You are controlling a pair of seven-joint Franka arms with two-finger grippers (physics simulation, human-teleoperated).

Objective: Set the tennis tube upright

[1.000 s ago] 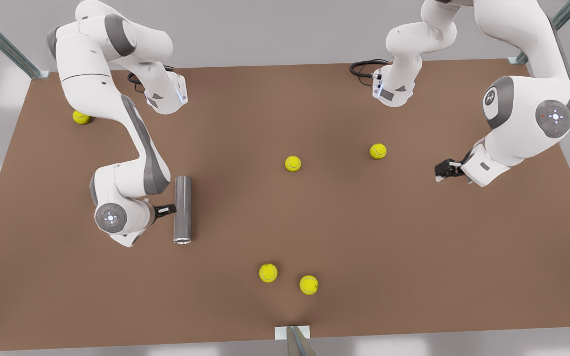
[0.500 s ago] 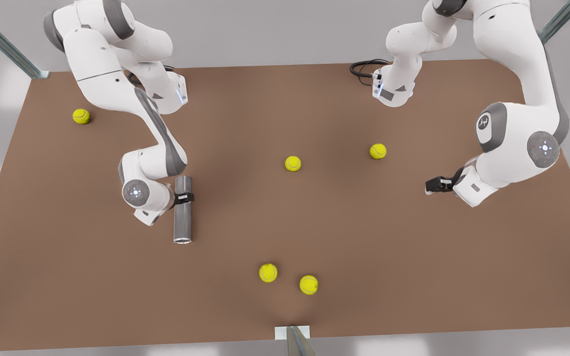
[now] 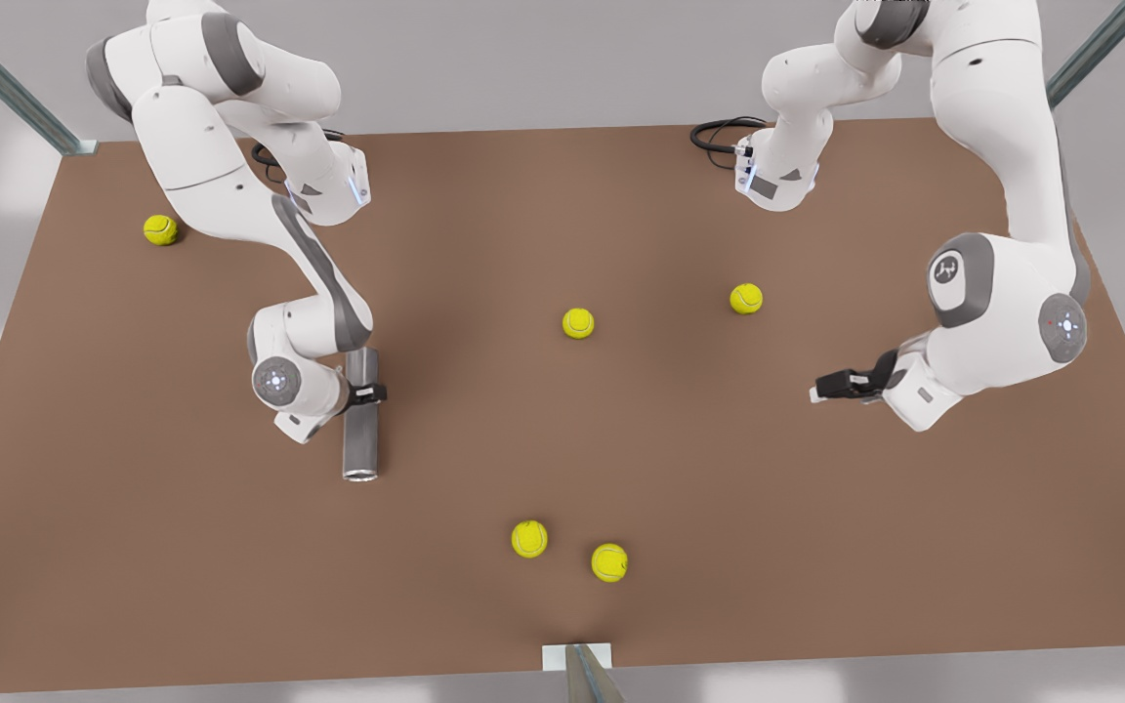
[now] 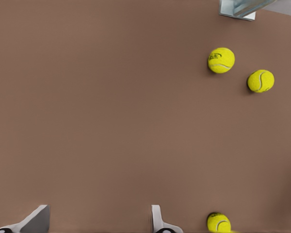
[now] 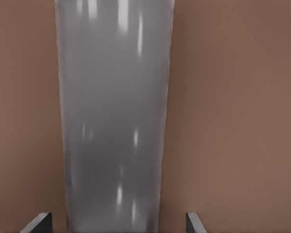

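A brown tabletop under pale grey surroundings carries two white Franka arms, a grey metallic tube and five yellow tennis balls.

At centre left of the front view, the right gripper straddles the tennis tube, which lies flat on its side with its open end toward the lower edge of the frame. The jaws are spread, one finger on each side of the tube about a third of the way along from its far end; the right wrist view shows both fingertips standing clear of the tube's shiny wall, with bare tabletop in the gaps, so nothing is grasped.

At centre right of the front view, the left gripper hangs above bare tabletop, well apart from the tube, pointing toward the frame's middle. Its jaws are released and empty; the left wrist view shows the two fingertips set wide, with only brown surface between them.

Outward from the grippers, one tennis ball lies near the frame's centre and a second ball to its right, between the centre and the left gripper. A pair of balls sits close together but not touching at lower centre, near a metal bracket on the tabletop's near edge. A lone ball rests at upper left, beside the right arm's base. A black cable loops by the other base at upper centre right.
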